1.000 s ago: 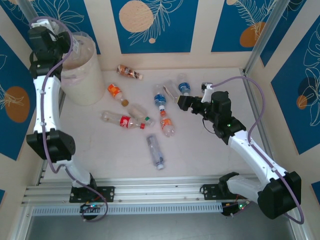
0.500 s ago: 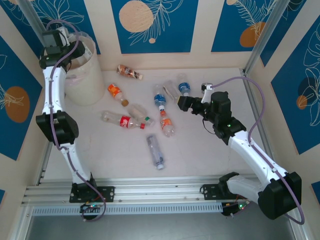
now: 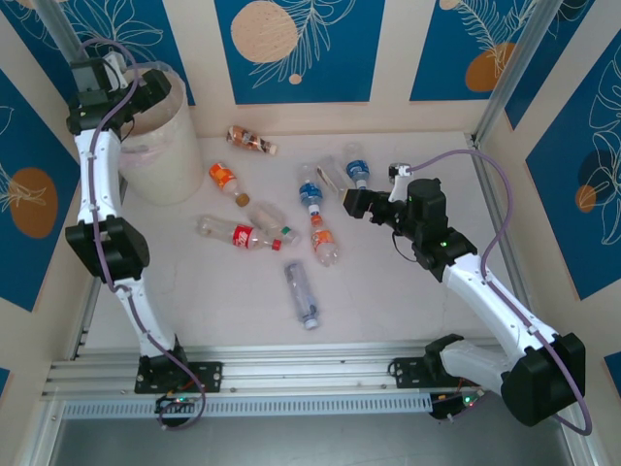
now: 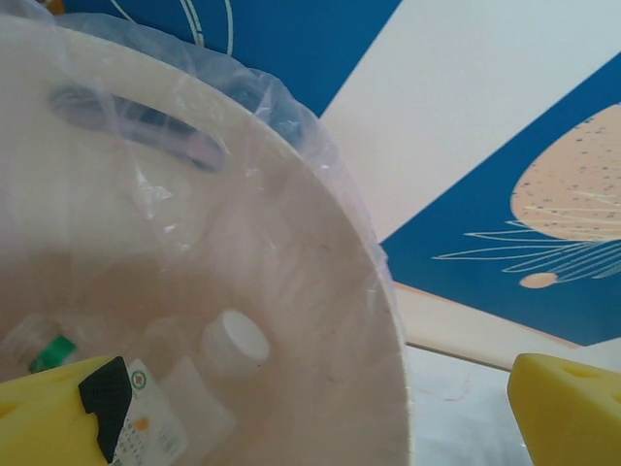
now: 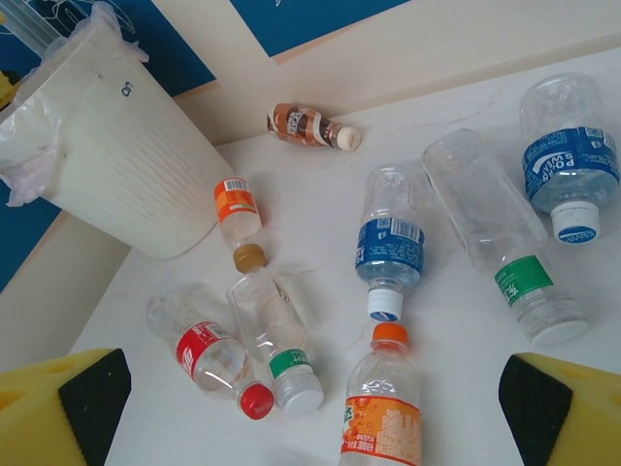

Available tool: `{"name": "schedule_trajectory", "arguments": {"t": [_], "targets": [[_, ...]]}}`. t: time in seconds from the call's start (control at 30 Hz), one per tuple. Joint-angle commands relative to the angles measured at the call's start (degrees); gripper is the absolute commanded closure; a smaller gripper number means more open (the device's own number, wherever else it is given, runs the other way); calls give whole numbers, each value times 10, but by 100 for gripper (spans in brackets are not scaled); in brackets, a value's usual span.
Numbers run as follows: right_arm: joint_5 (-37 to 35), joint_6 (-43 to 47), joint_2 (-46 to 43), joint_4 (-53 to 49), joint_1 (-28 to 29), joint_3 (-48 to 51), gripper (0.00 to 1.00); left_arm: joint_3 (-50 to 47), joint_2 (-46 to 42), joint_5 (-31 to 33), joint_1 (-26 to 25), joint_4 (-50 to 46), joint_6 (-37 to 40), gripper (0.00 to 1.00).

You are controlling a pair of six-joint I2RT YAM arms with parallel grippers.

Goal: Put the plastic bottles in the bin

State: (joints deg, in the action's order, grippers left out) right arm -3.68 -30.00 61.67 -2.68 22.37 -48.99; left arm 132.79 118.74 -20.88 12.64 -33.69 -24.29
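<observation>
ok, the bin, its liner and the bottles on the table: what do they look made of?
The bin: likely moulded plastic, cream-white and matte, with faint ribbing on its wall. The liner: thin translucent film, crinkled, shiny at the folds. The bottles: clear thin plastic, probably PET; see-through, some dented, with opaque caps and printed labels.

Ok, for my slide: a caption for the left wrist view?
Open left gripper over the lined cream plastic bin, white-capped clear bottle inside.

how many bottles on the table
9: brown one rearmost; orange-labelled one by the bin; red-labelled one, green-labelled one left of centre; two blue-labelled ones, clear one, orange-capped one mid-table; lone one nearest the arms. More inside the bin.
</observation>
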Motion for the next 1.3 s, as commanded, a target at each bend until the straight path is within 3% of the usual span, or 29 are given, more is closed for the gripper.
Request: {"name": "schedule_trajectory", "arguments": {"t": [0.0,0.13,0.33,0.5,0.73,0.9,1.1,1.27], "targets": [[-6,5,1,-4,3,5,0,-5,-49,-50,-2,20,-40,0],[-19,12,9,-10,5,15,0,-77,-112,-20,-39,34,-43,0],[-56,9,32,-20,21,38,0,-234,-250,113,-123,76,-22,0],[-54,-40,41,-38,66,72,0,-335,-322,214,-182,130,-67,0],[-17,-39,43,-68,172,117,0,-530,-417,243,-273,200,-165,0],[-54,-46,51,-83,264,125,0,-622,-463,259,-342,164,-179,0],[-155,-100,114,-96,347,100,1,-754,-548,270,-347,136,-212,0],[-181,-112,186,-138,388,55,0,-808,-603,291,-344,100,-203,0]]}}
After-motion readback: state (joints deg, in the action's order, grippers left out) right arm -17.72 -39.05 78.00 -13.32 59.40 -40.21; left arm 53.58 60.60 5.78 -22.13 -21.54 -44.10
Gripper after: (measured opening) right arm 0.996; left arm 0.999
